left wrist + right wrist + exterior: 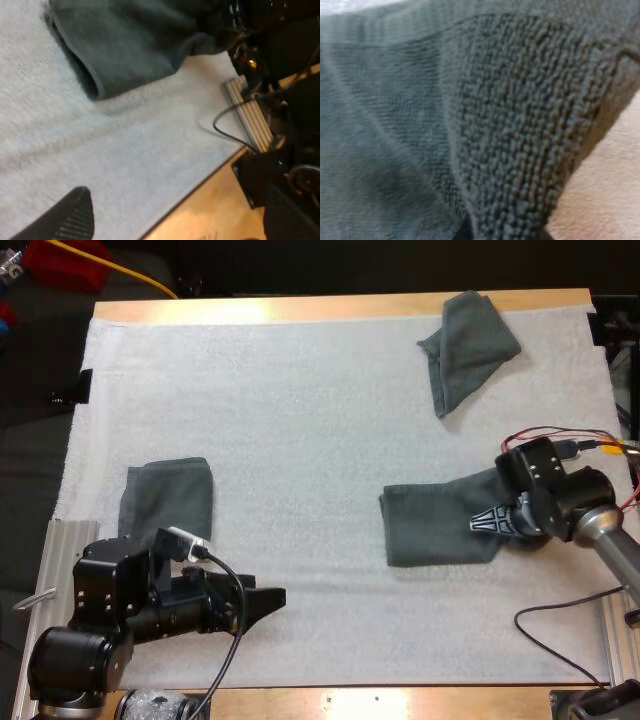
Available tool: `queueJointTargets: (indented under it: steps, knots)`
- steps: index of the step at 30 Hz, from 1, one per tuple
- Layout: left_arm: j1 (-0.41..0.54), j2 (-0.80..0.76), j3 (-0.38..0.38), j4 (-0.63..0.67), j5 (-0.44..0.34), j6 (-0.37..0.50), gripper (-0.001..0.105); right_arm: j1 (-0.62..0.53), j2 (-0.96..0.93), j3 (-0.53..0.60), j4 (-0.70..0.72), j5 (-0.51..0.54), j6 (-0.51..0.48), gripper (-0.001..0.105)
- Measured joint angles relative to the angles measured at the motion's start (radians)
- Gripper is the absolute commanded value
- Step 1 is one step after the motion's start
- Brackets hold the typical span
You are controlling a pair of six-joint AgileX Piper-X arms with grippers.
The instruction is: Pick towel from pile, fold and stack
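A dark grey-green towel point(435, 525) lies spread on the white mat, right of centre, with its right part bunched up. My right gripper point(492, 521) holds that bunched part up off the mat, shut on it. Up close, the towel's weave point(510, 130) presses against the right wrist camera. A folded towel point(166, 496) lies at the left of the mat. A crumpled towel point(466, 346) sits at the far right corner. My left gripper point(272, 599) hovers high near the front edge, open and holding nothing point(177, 195). Ahead of it lies the spread towel point(130, 45), well apart.
The mat point(300, 420) covers most of the wooden table point(300, 308). Aluminium rails run along the left point(62, 540) and right point(250, 117) sides. A black cable point(225, 135) loops on the mat near the right rail.
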Motion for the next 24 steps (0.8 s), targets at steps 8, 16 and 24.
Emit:
queueJointTargets:
  steps: [8, 16, 24]
  knots:
    - [0.0, 0.033, 0.0, -0.013, -0.058, 0.0, 0.068, 0.062, 0.011, -0.031, -0.038, -0.064, 0.051, 0.004]
    - [0.0, 0.056, 0.0, -0.045, -0.061, 0.0, 0.068, 0.092, 0.082, -0.078, -0.048, -0.142, 0.086, 0.004]
    - [0.0, 0.056, 0.0, -0.082, -0.061, 0.0, 0.068, 0.127, 0.138, -0.087, -0.07, -0.214, 0.126, 0.004]
